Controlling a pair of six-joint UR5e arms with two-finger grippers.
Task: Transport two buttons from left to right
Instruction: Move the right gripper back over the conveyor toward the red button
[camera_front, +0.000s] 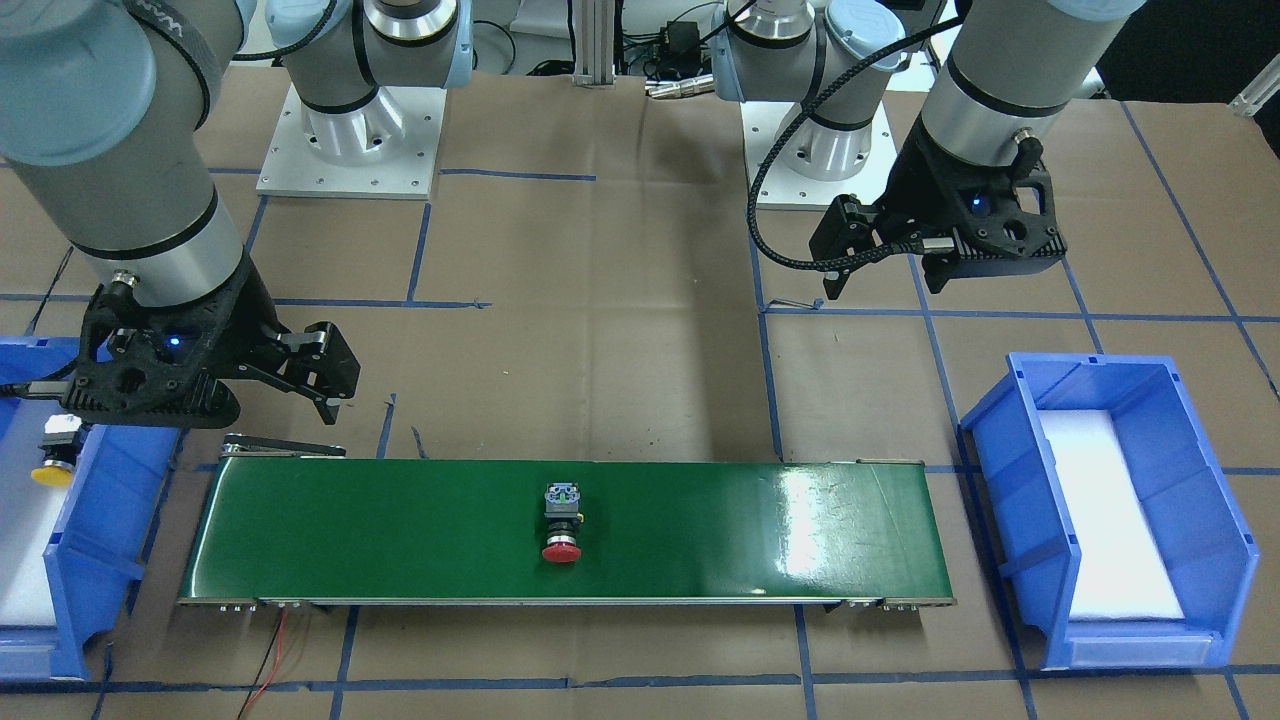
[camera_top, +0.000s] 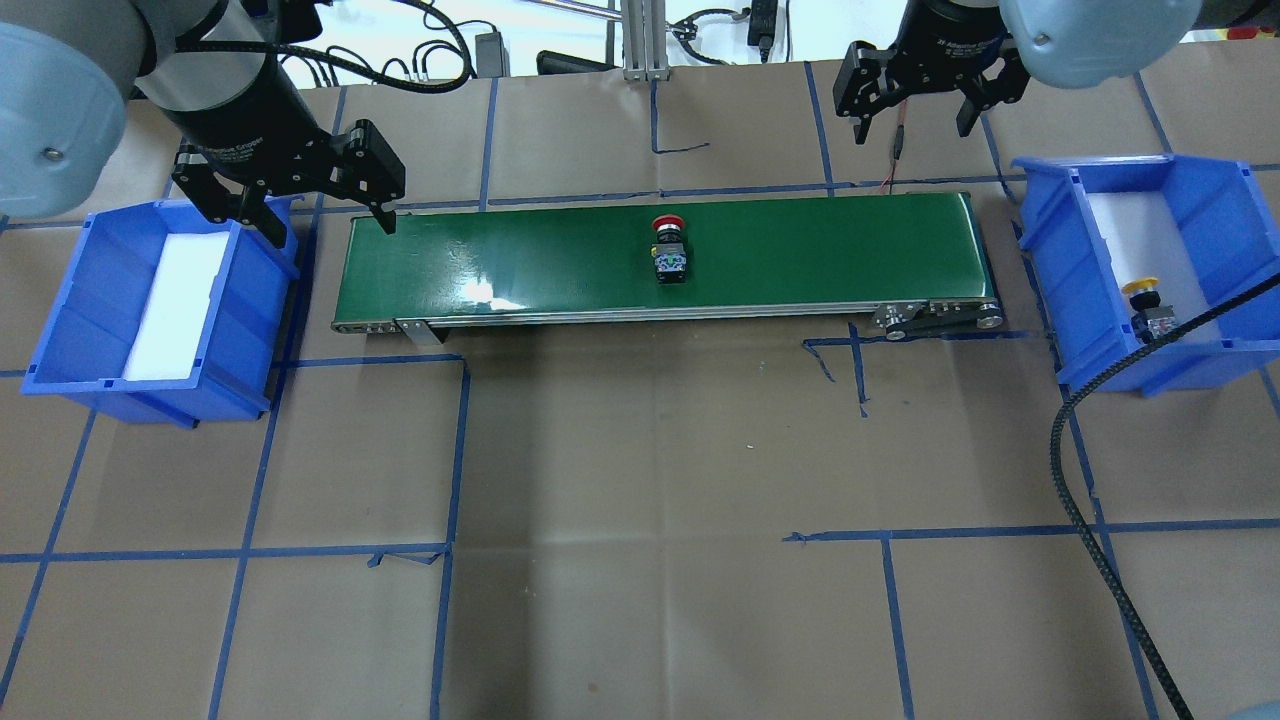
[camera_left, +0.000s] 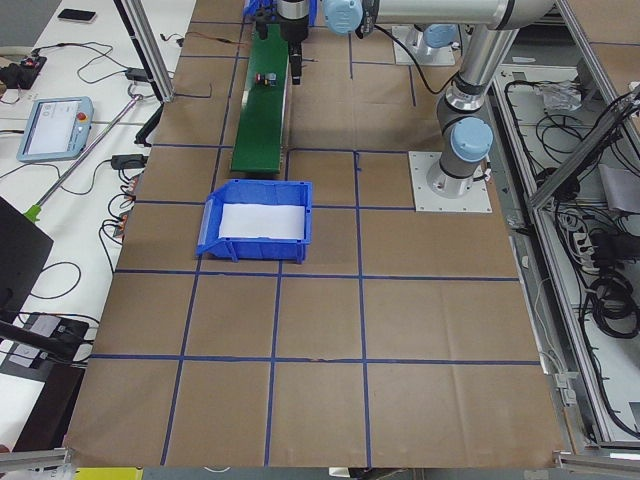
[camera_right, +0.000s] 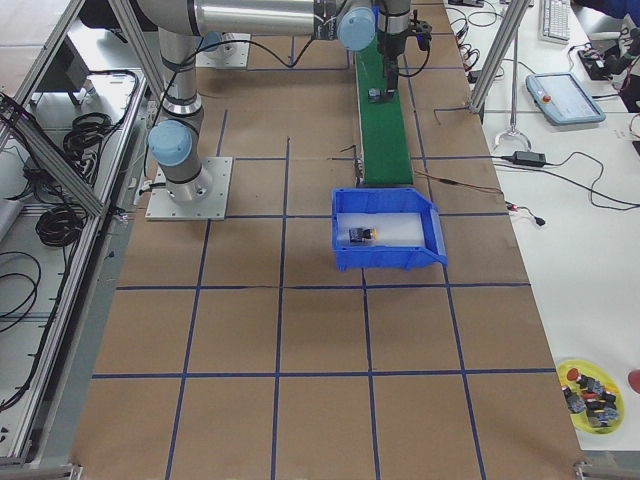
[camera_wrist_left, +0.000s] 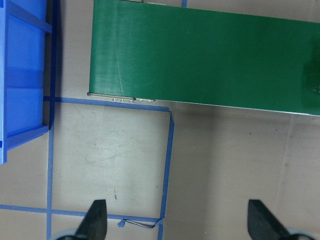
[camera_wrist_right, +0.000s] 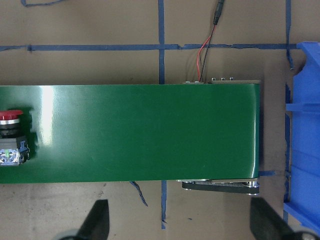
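Note:
The red button (camera_top: 668, 245) lies on its side at the middle of the green conveyor belt (camera_top: 820, 255); it also shows at the left edge of the right wrist view (camera_wrist_right: 11, 137). The yellow button (camera_top: 1148, 305) lies in the blue bin (camera_top: 1045, 245) at the right end. My left gripper (camera_top: 330, 232) is open and empty above the table on the near side of the belt's left end, next to the left blue bin (camera_top: 262, 262). My right gripper (camera_top: 913, 132) is open and empty above the near side of the belt's right end.
The left bin holds only a white foam pad (camera_top: 175, 300). A red and black wire (camera_wrist_right: 202, 55) runs from the belt's far right corner. Blue tape lines cross the brown table cover. A black cable (camera_top: 1090, 480) hangs over the right bin's near side.

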